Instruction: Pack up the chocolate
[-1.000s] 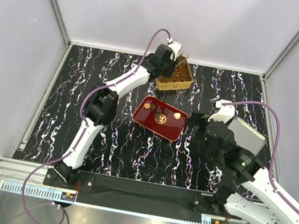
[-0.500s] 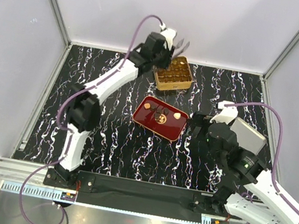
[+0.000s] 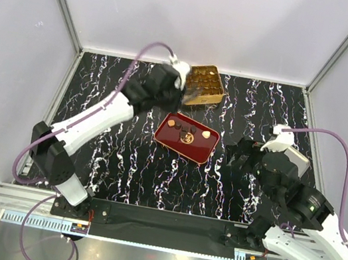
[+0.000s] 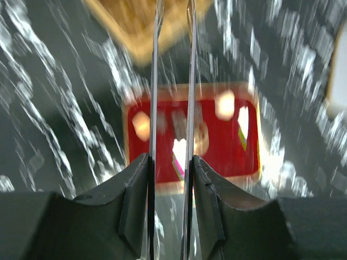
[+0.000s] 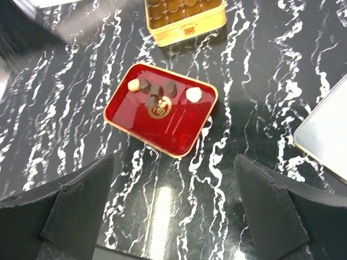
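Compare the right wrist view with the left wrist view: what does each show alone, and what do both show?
Right wrist only: the open right gripper, the divided cells in the gold tin, and each chocolate sharply. Left wrist only: the left gripper clearly, its thin fingers narrowly parted and empty. Both: the red tray, the tin itself, the marbled table.

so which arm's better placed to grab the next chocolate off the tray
left, probably: the left pincer hangs narrow by the red tray, aimed at the chocolate; the right pincer sits wide open off its side
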